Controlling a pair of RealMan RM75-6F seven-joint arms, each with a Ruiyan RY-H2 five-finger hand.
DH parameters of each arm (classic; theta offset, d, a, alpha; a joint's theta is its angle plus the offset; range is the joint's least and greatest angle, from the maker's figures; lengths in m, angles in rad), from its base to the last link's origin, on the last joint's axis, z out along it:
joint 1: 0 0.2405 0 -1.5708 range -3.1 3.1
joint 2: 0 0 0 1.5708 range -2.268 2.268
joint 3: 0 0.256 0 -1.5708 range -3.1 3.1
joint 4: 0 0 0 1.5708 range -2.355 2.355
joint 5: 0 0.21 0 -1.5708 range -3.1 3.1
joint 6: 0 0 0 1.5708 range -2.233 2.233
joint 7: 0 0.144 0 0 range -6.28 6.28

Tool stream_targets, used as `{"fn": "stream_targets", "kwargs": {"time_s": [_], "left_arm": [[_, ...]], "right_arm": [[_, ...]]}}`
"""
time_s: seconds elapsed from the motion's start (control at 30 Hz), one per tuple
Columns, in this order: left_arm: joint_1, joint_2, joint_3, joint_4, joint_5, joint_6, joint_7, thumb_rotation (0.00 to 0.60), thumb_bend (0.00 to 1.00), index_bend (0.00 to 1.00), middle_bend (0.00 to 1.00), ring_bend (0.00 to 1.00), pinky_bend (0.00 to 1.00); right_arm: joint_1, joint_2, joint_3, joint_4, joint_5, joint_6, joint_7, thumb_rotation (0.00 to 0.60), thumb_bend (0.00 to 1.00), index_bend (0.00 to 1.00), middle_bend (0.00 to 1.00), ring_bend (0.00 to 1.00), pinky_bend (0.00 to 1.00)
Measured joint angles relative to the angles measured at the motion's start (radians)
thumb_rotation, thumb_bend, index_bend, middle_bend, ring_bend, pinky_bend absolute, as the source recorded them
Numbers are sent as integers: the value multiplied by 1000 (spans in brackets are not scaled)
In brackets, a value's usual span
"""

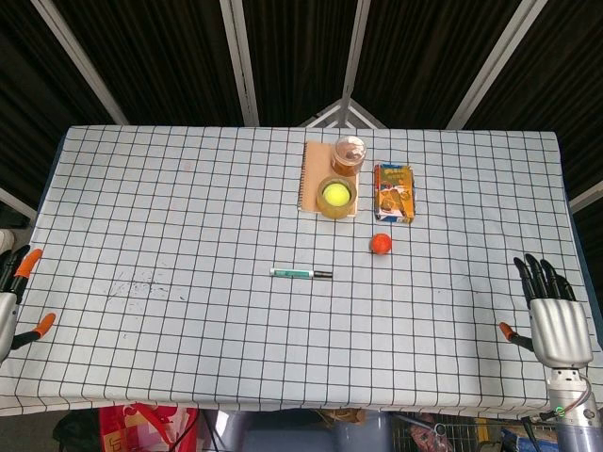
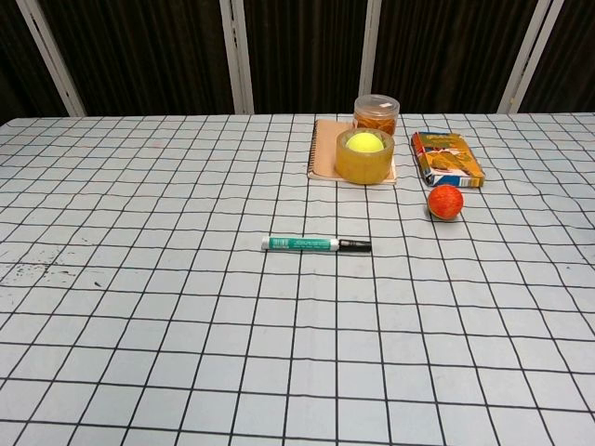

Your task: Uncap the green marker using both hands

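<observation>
Fingers spread on right hand (image 1: 556, 325), holding nothing; left hand (image 1: 8, 306) barely visible, grasp unclear; marker (image 1: 301, 273) untouched.

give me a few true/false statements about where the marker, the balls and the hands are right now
1. The green marker lies flat on the table, untouched. True.
2. The right hand holds the marker. False: it is at the table's right edge, holding nothing, fingers apart.
3. The yellow ball sits inside the tape roll. True.
4. The orange ball rests on the notebook. False: it lies on the table, near the box.
5. The left hand is over the marker. False: it is at the table's left edge.
</observation>
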Motion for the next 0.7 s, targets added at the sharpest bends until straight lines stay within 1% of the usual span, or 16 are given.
{"fn": "stream_targets", "kwargs": {"time_s": [0.13, 0.2, 0.33, 0.43, 0.57, 0.7], "left_arm": [[-23, 22, -13, -30, -50, -49, 27, 600, 338, 56, 44, 0, 0], [-43, 34, -26, -46, -87, -80, 43, 600, 338, 77, 44, 0, 0], [-95, 48, -68, -69, -175, -137, 83, 600, 342, 115, 42, 0, 0], [-148, 52, -111, -75, -258, -186, 110, 600, 344, 117, 42, 0, 0], [-228, 43, -170, -67, -399, -260, 138, 600, 348, 129, 44, 0, 0], [-317, 24, -219, -45, -563, -335, 177, 600, 349, 154, 102, 0, 0]], "right_arm": [[5, -4, -3, 1, 1, -10, -9, 600, 167, 78, 72, 51, 178], [7, -8, -4, -1, 3, -13, -13, 600, 167, 78, 72, 51, 178], [10, -10, -5, -7, 7, -19, -27, 600, 168, 78, 72, 51, 178], [14, -12, -4, -12, 15, -25, -39, 600, 167, 78, 72, 51, 178], [20, -14, -3, -20, 26, -35, -62, 600, 167, 79, 72, 51, 178], [27, -20, -3, -26, 37, -45, -93, 600, 167, 78, 72, 51, 178]]}}
